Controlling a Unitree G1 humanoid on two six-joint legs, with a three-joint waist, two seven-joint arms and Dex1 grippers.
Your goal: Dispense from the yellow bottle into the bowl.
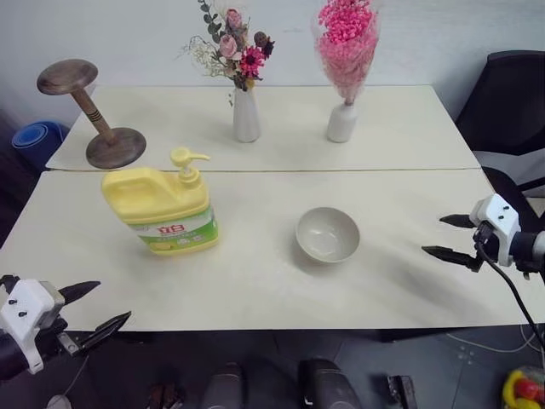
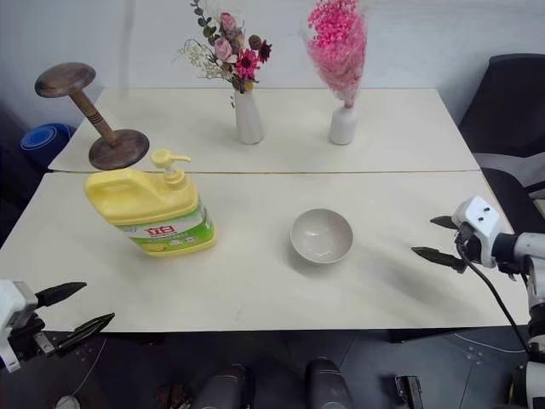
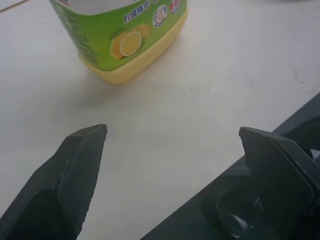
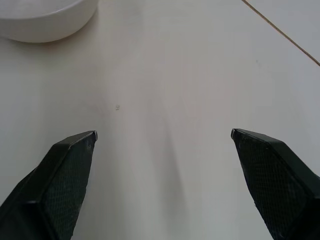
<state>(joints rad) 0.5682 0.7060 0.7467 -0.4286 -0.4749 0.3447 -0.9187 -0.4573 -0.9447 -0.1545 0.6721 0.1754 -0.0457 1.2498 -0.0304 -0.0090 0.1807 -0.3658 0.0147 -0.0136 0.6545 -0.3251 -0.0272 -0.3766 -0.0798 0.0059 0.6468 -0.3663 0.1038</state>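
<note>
The yellow bottle (image 1: 162,210) stands on the left half of the near table, its pump head on top and its green-and-white label facing me; its base (image 3: 131,52) also shows in the left wrist view. The pale bowl (image 1: 327,234) sits to its right, near the table's middle; its rim (image 4: 45,20) is seen from the right wrist. My left gripper (image 1: 92,308) hangs open at the table's front left edge, short of the bottle. My right gripper (image 1: 444,236) is open over the table's right side, well apart from the bowl. Both hold nothing.
Two white vases with flowers (image 1: 246,113) (image 1: 341,122) and a wooden spool-shaped stand (image 1: 95,115) stand on the far table. A dark chair (image 1: 511,102) is at the right. A seam (image 1: 264,169) separates the two tables.
</note>
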